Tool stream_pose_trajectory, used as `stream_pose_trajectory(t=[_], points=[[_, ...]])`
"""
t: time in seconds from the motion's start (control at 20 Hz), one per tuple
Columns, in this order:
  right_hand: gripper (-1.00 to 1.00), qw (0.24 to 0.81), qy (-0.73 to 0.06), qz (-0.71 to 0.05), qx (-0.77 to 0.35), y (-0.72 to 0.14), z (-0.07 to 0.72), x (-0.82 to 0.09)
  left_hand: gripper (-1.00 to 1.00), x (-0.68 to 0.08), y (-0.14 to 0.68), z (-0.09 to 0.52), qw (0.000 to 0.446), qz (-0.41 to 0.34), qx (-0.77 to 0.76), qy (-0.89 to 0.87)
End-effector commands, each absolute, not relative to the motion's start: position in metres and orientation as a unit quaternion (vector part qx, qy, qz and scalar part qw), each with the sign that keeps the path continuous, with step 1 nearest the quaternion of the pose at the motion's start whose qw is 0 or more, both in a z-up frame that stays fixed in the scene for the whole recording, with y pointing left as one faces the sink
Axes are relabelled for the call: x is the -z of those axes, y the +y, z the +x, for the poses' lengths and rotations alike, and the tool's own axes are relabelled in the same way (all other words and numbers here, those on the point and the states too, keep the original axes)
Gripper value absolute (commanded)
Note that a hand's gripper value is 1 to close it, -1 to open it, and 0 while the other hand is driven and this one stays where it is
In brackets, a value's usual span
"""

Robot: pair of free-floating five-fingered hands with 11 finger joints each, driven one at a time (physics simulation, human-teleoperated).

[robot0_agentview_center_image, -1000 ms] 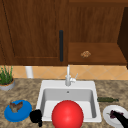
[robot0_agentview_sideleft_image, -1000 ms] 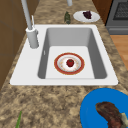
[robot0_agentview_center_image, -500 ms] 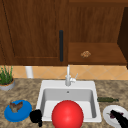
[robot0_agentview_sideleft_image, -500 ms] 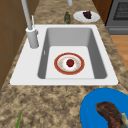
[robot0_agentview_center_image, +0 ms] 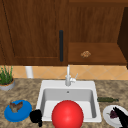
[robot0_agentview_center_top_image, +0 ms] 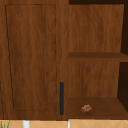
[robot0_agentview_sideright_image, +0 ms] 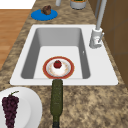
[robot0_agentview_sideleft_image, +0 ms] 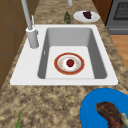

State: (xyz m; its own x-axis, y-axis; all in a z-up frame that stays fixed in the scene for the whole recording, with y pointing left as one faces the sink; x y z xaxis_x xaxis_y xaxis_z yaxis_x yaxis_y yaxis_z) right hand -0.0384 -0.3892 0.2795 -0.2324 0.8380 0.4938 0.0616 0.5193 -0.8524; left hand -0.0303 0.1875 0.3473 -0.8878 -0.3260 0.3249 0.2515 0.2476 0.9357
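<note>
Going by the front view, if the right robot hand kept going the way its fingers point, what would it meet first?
Probably the long dark green item lying right of the sink: the right robot hand points up-left toward it, fingers straight. Depth is unclear, so it may pass above.

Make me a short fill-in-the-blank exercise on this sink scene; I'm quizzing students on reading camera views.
1. The red-rimmed plate in the sink basin carries a small ____ fruit.
2. The bunch of grapes lies on a ____ plate.
3. The left robot hand hangs between the sink and the ____ plate.
4. The right robot hand hangs over the plate with the ____.

Missing words: red; white; blue; grapes
</note>
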Motion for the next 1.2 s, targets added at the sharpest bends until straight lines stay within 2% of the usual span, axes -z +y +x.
stream_pose_trajectory(t=[0.0,0.55,1.15], points=[[-1.00,0.508,-0.668,-0.383,-0.387,-0.387,-0.037,-0.286,0.00,-0.347,0.188,-0.030,0.236,0.025,0.613,-0.754],[-1.00,0.467,-0.656,-0.424,-0.415,-0.379,-0.037,-0.290,0.00,-0.347,0.188,-0.030,0.236,0.025,0.613,-0.754],[-1.00,0.459,-0.637,-0.433,-0.444,-0.307,-0.036,-0.291,0.00,-0.347,0.188,-0.030,0.236,0.025,0.613,-0.754]])
